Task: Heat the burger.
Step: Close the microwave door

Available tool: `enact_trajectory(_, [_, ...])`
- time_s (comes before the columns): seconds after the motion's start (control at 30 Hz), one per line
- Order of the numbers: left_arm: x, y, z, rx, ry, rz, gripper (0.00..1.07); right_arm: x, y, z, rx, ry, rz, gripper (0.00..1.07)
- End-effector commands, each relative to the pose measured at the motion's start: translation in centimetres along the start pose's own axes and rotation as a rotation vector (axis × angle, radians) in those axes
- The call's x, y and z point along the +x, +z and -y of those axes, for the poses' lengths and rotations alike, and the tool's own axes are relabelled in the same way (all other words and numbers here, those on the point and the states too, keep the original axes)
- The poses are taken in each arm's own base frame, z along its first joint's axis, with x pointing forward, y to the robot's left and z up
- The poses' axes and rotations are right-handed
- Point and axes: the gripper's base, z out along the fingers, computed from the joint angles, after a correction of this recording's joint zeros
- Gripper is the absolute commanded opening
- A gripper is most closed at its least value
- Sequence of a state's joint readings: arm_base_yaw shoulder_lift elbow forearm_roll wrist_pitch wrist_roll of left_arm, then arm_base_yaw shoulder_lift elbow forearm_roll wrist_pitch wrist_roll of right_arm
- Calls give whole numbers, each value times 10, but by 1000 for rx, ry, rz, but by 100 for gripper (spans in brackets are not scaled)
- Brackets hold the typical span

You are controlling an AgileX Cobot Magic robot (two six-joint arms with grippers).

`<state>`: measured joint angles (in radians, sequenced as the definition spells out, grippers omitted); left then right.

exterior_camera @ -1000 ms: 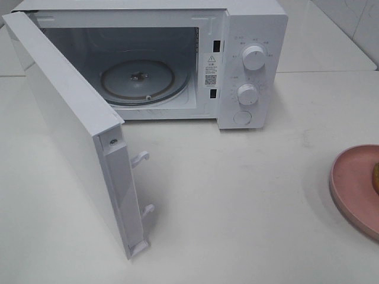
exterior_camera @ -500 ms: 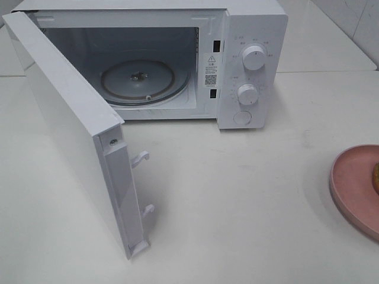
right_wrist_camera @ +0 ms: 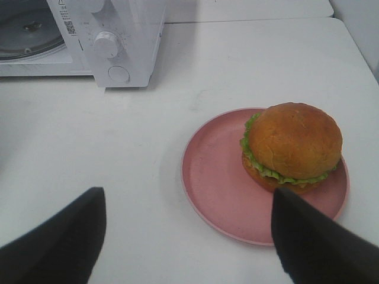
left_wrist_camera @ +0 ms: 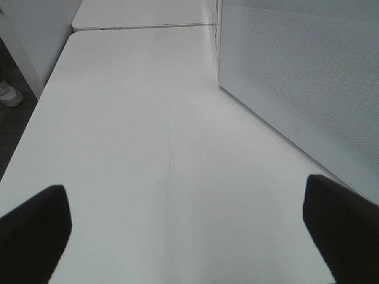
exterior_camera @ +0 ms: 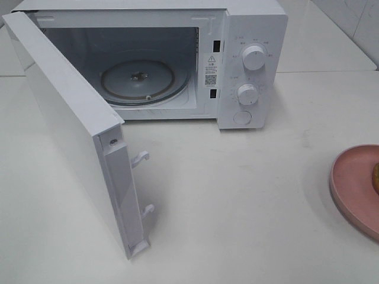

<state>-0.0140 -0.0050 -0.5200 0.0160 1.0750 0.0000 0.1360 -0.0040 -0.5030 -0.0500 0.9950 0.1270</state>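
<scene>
- White box-shaped microwave oven (exterior_camera: 249, 35) at the back of the white table (exterior_camera: 237, 195), door (exterior_camera: 71, 130) swung fully out toward the front left; inside, only a round glass turntable (exterior_camera: 137, 81), nothing on it.
- Round pink plate (right_wrist_camera: 219, 177) at the table's right edge, well apart from the oven; holding the golden-brown domed burger (right_wrist_camera: 293, 145), seated off-centre near one rim, green lettuce frill showing under the bun.
- Burger upright, dome up, round with no clear long axis.
- Bare tabletop between plate and oven opening; two white dials (exterior_camera: 253, 57) and a round button on the oven's right panel.
- Left gripper (left_wrist_camera: 189, 231) spread wide over bare table beside the door, holding nothing.
- Right gripper (right_wrist_camera: 189, 236) spread wide, short of the plate, empty.
</scene>
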Motion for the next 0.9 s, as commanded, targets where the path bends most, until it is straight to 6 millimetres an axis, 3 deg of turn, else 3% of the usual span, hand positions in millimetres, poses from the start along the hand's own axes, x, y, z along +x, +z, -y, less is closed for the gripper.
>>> enact_trajectory(0.03, [1,0,0,1,-1,11,101,3,-3,0,1,-5,22,75])
enact_trajectory(0.77, [-3,-3,2,21,-13,35,101,3,-3,0,1,1,22,75])
enact_trajectory(0.9, [-15,0,1,13,-8,67,90,3,-3,0,1,1,22,75])
